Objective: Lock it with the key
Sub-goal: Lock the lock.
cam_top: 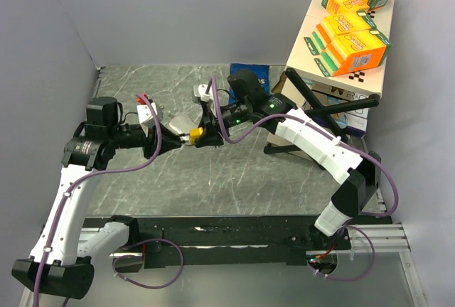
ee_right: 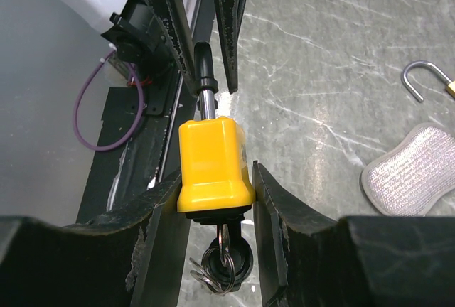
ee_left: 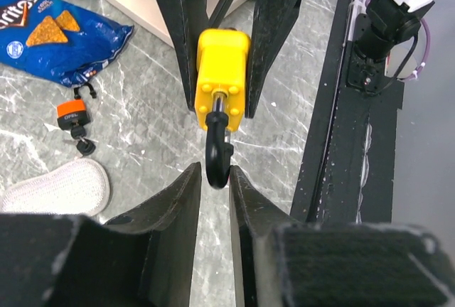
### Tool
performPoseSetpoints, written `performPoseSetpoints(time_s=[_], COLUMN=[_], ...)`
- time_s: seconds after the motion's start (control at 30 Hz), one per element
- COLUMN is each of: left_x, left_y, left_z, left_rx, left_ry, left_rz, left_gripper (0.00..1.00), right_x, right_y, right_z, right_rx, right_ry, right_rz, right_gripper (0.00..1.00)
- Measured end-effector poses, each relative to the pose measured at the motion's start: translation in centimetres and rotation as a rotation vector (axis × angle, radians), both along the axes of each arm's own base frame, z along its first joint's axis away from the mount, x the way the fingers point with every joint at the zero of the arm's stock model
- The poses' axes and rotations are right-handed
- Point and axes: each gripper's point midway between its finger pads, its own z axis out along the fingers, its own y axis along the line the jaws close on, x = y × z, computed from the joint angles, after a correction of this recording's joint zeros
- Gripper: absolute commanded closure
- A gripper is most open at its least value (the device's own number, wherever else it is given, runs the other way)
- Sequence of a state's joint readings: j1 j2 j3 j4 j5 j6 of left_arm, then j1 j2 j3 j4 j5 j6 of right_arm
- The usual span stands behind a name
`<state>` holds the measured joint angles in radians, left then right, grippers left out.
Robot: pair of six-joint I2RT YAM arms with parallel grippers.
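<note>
A yellow padlock (ee_right: 213, 165) is held above the table, and my right gripper (ee_right: 217, 173) is shut on its body from both sides. The key (ee_right: 226, 264), black-headed and carrying a metal ring, sticks out of the lock's underside between the right fingers. The padlock's black shackle (ee_left: 217, 158) points toward my left gripper (ee_left: 215, 172), whose fingertips close on the shackle's bend. In the top view the padlock (cam_top: 195, 134) hangs mid-table between the left gripper (cam_top: 181, 138) and the right gripper (cam_top: 206, 133).
A blue chip bag (ee_left: 50, 30) lies at the back. Near it are a small orange padlock with keys (ee_left: 71, 115) and a white scouring pad (ee_left: 57, 190). A silver shackle (ee_right: 419, 83) shows at the edge. Stacked boxes (cam_top: 341, 37) and a black stand (cam_top: 320, 108) fill the back right.
</note>
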<state>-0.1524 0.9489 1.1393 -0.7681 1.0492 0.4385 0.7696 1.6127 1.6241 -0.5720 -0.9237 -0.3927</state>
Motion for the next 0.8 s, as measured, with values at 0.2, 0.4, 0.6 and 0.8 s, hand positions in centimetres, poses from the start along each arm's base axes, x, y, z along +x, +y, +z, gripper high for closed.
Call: performPoseSetpoints(time_s=[0.2,0.4,0.6,0.8], left_x=[0.0,0.0,0.0,0.1], left_y=[-0.3,-0.6,-1.3,-2.1], left_z=[0.4,0.6,0.5,-0.2], left_rx=[-0.014,-0.021,-0.037,-0.062], left_ry=[-0.007,-0.003,0.018,0.05], left_rz=[-0.007,-0.009,-0.009,-0.006], left_gripper=[0.77,0.99,0.99,0.99], right_x=[0.0,0.0,0.0,-0.1], right_y=[0.0,0.0,-0.2,-0.7], right_z=[0.0,-0.1,-0.2,-0.8], right_rx=[-0.008,-0.012,-0.021,-0.048], right_ry=[0.001,0.002,0.011,0.042], right_rz=[-0.004,-0.006,-0.009,-0.019], right_gripper=[1.0,1.0,1.0,1.0])
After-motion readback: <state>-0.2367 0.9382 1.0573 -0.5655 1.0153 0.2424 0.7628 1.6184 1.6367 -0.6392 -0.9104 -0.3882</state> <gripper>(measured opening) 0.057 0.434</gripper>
